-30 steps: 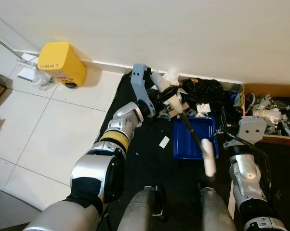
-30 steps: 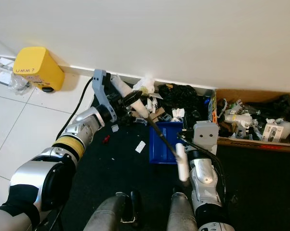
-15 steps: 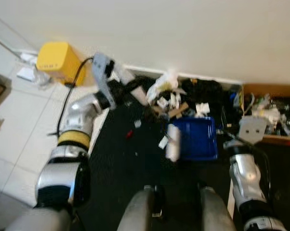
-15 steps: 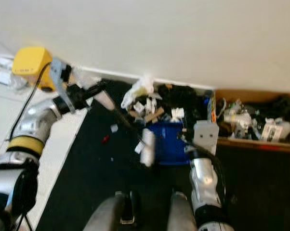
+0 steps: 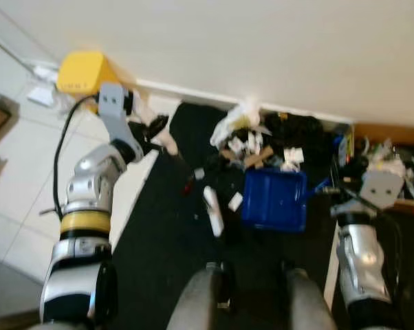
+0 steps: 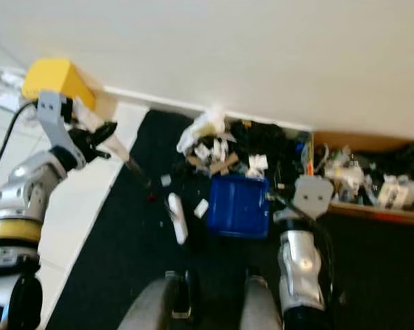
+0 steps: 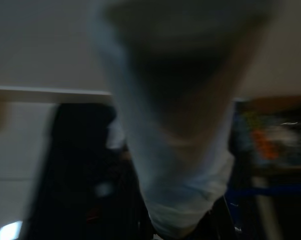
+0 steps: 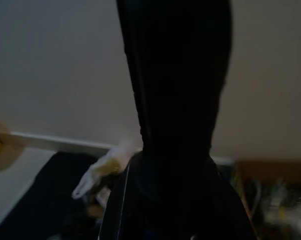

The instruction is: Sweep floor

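Nearest the robot, a white brush head (image 5: 212,211) lies over the black mat (image 5: 166,234), the far end of a brush whose dark shaft runs up to the left gripper (image 5: 155,130). That gripper is closed around the pale brush grip, swung out over the mat's left edge near the tiled floor (image 5: 28,179). Just beside the brush head, scraps of white paper (image 5: 234,201) and a small red bit (image 5: 187,185) lie loose on the mat. The blue dustpan (image 5: 274,199) rests flat to the right, and the right gripper (image 5: 344,189) seems to hold its handle, though its jaws are too blurred to tell. Farther off, a litter pile (image 5: 252,137) sits against the wall, with a yellow box (image 5: 80,74) in the corner.

This looks like mid-stroke: next, draw the scraps toward the pan. No writing is legible.
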{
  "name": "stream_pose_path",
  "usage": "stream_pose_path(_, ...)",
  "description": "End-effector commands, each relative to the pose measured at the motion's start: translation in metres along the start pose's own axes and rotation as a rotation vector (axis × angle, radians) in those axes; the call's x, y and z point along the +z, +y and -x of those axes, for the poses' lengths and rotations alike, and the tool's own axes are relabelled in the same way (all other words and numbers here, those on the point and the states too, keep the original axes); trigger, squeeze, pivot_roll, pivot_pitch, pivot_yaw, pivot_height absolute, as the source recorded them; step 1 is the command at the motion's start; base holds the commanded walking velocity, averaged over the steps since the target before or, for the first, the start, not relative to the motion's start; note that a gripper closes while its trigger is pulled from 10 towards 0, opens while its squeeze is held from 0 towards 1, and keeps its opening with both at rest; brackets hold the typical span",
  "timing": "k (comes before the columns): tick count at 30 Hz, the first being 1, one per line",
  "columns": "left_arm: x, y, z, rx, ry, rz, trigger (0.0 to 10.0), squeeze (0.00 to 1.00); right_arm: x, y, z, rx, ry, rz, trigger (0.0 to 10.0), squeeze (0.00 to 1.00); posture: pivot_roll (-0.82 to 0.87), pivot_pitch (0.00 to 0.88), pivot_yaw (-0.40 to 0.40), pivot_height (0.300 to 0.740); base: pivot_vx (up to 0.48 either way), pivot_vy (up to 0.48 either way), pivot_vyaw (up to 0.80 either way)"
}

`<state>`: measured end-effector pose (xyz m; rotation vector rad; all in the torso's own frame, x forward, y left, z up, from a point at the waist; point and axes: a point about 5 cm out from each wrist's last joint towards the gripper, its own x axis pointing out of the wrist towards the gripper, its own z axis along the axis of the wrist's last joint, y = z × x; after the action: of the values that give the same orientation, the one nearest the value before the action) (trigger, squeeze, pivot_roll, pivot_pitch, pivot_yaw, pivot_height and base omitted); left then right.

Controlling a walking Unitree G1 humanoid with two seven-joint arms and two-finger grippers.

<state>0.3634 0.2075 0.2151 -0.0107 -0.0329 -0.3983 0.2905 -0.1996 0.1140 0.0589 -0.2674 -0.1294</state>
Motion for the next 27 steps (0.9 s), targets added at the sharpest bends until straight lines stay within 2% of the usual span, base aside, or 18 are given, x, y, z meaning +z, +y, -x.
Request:
stream_pose_path(1, 0.002, 0.016, 0.013, 0.128, 0.033, -0.087, 10.0, 0.0, -0.011, 0.005, 0.009, -0.027, 0.1, -0.103, 10.0, 0.0, 0.14, 0.241, 0.203, 0.74, 0.0, 0.0, 0.0)
stream_pose_path(2, 0.001, 0.018, 0.014, 0.146, 0.039, -0.078, 10.0, 0.0, -0.009, 0.004, 0.008, -0.033, 0.103, -0.105, 10.0, 0.0, 0.14, 0.241, 0.203, 0.74, 0.0, 0.0, 0.0)
stream_pose_path(3, 0.0, 0.021, 0.016, 0.155, 0.007, -0.013, 10.0, 0.0, -0.005, 0.004, 0.007, -0.031, 0.098, -0.124, 10.0, 0.0, 0.13, 0.22, 0.2, 0.74, 0.0, 0.0, 0.0)
stream_pose_path(5, -0.002, 0.023, 0.019, 0.186, -0.006, 0.01, 10.0, 0.0, -0.001, 0.004, 0.007, -0.031, 0.089, -0.138, 10.0, 0.0, 0.12, 0.212, 0.196, 0.74, 0.0, 0.0, 0.0)
stream_pose_path(7, -0.008, 0.024, 0.029, 0.241, -0.026, 0.044, 10.0, 0.0, 0.012, 0.007, 0.006, -0.011, 0.065, -0.162, 10.0, 0.0, 0.11, 0.186, 0.179, 0.74, 0.0, 0.0, 0.0)
stream_pose_path(10, -0.01, 0.021, 0.032, 0.25, -0.025, 0.057, 10.0, 0.0, 0.018, 0.009, 0.006, 0.005, 0.058, -0.152, 10.0, 0.0, 0.1, 0.173, 0.169, 0.74, 0.0, 0.0, 0.0)
stream_pose_path(12, -0.011, 0.013, 0.034, 0.245, -0.036, 0.075, 10.0, 0.0, 0.025, 0.011, 0.003, 0.025, 0.038, -0.104, 10.0, 0.0, 0.1, 0.158, 0.155, 0.74, 0.0, 0.0, 0.0)
stream_pose_path(19, -0.009, 0.007, 0.032, 0.252, -0.057, 0.06, 10.0, 0.0, 0.032, 0.011, -0.003, 0.04, 0.041, -0.075, 10.0, 0.0, 0.08, 0.13, 0.133, 0.74, 0.0, 0.0, 0.0)
stream_pose_path(23, -0.006, -0.005, 0.028, 0.192, -0.084, 0.005, 10.0, 0.0, 0.049, 0.01, -0.018, 0.043, -0.004, 0.001, 10.0, 0.0, 0.07, 0.106, 0.115, 0.74, 0.0, 0.0, 0.0)
stream_pose_path(27, -0.004, -0.012, 0.027, 0.161, -0.081, -0.03, 10.0, 0.0, 0.055, 0.013, -0.023, 0.046, 0.006, -0.008, 10.0, 0.0, 0.07, 0.099, 0.108, 0.74, 0.0, 0.0, 0.0)
